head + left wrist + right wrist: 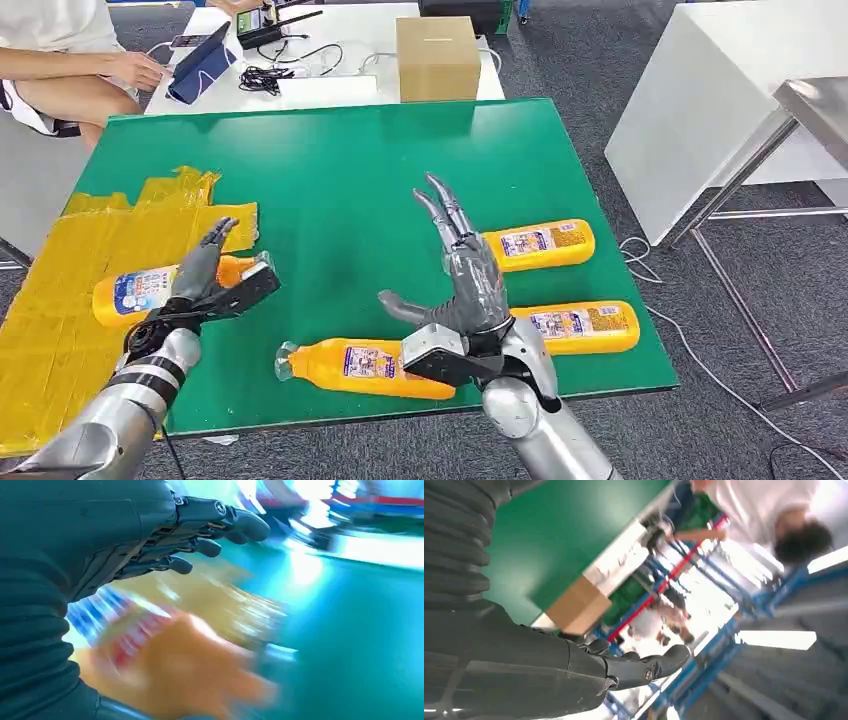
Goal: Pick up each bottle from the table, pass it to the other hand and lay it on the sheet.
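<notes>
A: Far left of the green table [330,170]: yellow sheet [60,300], crinkled, running off the near-left corner. One orange bottle [140,290] lies on its side on the sheet, label up.

B: Left hand?

A: Left hand [215,275] sits directly over that bottle's cap end, fingers extended across it. From the head view I cannot tell whether it is gripping or merely above. Left wrist view is motion-blurred: dark fingers [200,545] apart and stretched out, orange bottle body blurred beneath the palm, not clearly enclosed. Logged as undetermined.

B: Moving right?

A: Second bottle [365,368] on its side near the front table edge, clear cap end pointing left, on bare green, well apart from the sheet. Its right end is hidden behind the right wrist.

B: Right hand?

A: Right hand [465,280] raised above the table, palm facing away, fingers spread and straight, thumb out to the left. Holds nothing. Right wrist view agrees: fingers [664,662] apart against the background.

B: Further right?

A: Two more bottles on green: third bottle [540,244] farther back, fourth bottle [580,327] nearer the front, both lying sideways, roughly parallel, partly hidden by the right hand.

B: Background?

A: Cardboard box [437,58] on a white table behind; a seated person [60,60] at far left.
</notes>
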`<act>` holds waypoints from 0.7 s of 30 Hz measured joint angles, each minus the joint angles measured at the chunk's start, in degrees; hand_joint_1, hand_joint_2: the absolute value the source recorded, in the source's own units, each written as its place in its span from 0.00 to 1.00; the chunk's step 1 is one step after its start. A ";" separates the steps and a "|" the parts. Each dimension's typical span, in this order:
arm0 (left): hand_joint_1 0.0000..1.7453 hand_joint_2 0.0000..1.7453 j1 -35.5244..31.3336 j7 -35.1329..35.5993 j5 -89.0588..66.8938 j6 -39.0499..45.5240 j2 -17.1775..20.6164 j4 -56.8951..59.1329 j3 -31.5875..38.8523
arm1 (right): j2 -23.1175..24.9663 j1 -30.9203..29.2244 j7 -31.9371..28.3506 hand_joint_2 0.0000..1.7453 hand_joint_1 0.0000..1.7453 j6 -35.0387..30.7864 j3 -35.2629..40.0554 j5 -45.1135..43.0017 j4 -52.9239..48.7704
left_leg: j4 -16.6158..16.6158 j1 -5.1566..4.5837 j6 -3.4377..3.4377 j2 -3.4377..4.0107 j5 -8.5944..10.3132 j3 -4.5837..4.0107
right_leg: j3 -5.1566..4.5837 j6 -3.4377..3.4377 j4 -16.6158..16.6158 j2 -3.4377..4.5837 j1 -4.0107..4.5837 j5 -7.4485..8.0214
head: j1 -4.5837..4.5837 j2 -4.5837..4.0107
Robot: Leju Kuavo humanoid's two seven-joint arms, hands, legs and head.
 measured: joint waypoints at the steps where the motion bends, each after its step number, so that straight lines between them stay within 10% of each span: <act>1: 0.00 1.00 1.80 -4.20 7.51 -5.20 -0.20 -2.85 1.30 | -0.33 -0.15 -0.42 1.00 0.00 1.04 0.57 -0.27 0.58 | 0.00 0.00 0.00 0.00 0.00 0.00 | -0.01 0.00 0.00 0.00 0.00 0.00 | 0.00 0.00; 7: 0.00 1.00 11.21 -10.70 34.33 -23.62 -0.79 -21.51 4.18 | -4.49 -2.00 -4.06 1.00 0.00 9.67 6.48 -1.57 3.44 | 0.00 0.00 -0.02 -0.04 -0.06 -0.01 | -0.03 -0.01 -0.03 0.00 0.01 -0.03 | 0.00 0.00; 21: 0.00 1.00 16.74 -11.88 39.89 -24.21 -0.66 -31.47 4.16 | -6.71 -5.87 4.20 1.00 0.00 15.05 15.13 3.10 14.78 | -0.01 0.01 -0.02 -0.08 -0.03 -0.01 | 0.00 -0.01 -0.01 -0.02 0.01 -0.02 | 0.00 0.00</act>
